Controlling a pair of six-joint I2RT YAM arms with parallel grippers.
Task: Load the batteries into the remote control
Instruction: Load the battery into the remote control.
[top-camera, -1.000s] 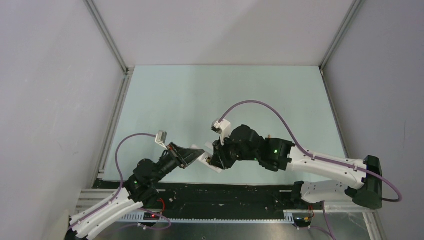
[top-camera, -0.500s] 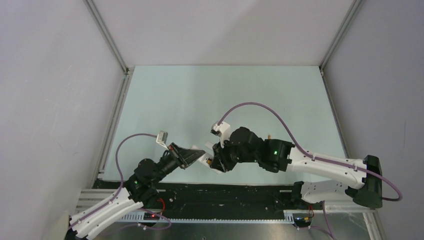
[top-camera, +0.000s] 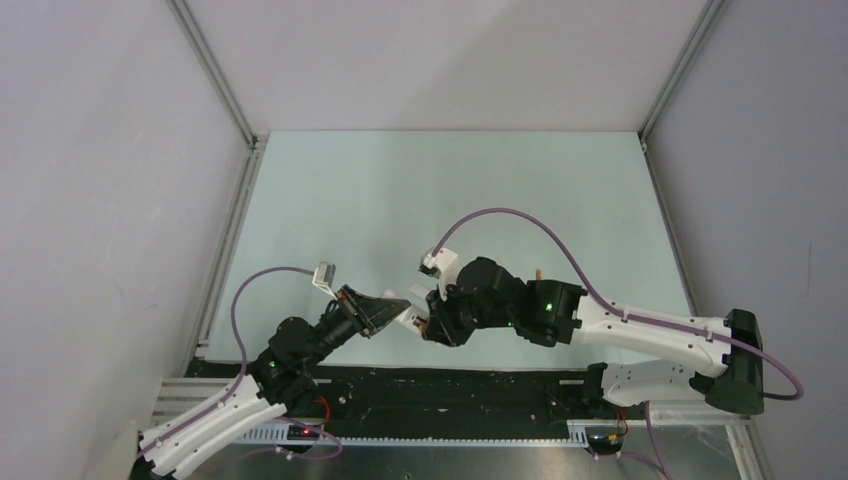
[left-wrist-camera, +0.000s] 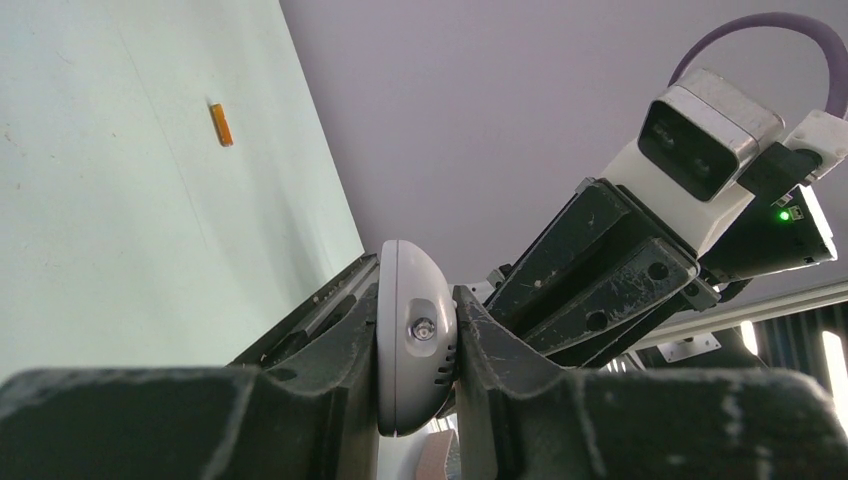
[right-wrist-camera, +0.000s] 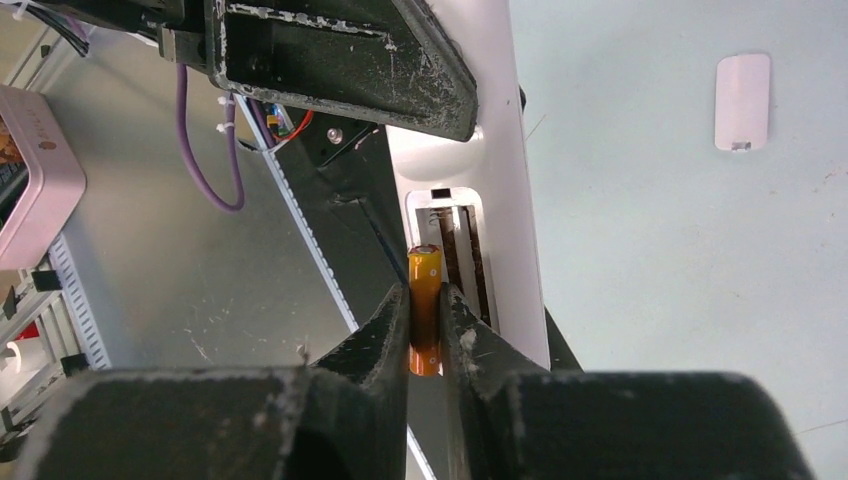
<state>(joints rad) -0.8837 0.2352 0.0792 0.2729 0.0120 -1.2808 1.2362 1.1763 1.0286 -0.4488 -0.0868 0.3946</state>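
Since a second ago the right gripper (right-wrist-camera: 425, 308) has edged down in the top view. It pinches one battery (right-wrist-camera: 424, 265) over the open recess of the remote control (right-wrist-camera: 490, 150), which the left gripper clamps edgewise. The second battery (left-wrist-camera: 221, 124) lies on the table (left-wrist-camera: 100, 220), just behind the right arm. From above, the arms mostly hide the remote.

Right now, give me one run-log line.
stage: insertion | left hand: shut on remote control | right hand: shut on battery, tip at open recess | other battery: on table | cover: on table

Orange battery (right-wrist-camera: 424, 285), white remote control (right-wrist-camera: 499, 170)
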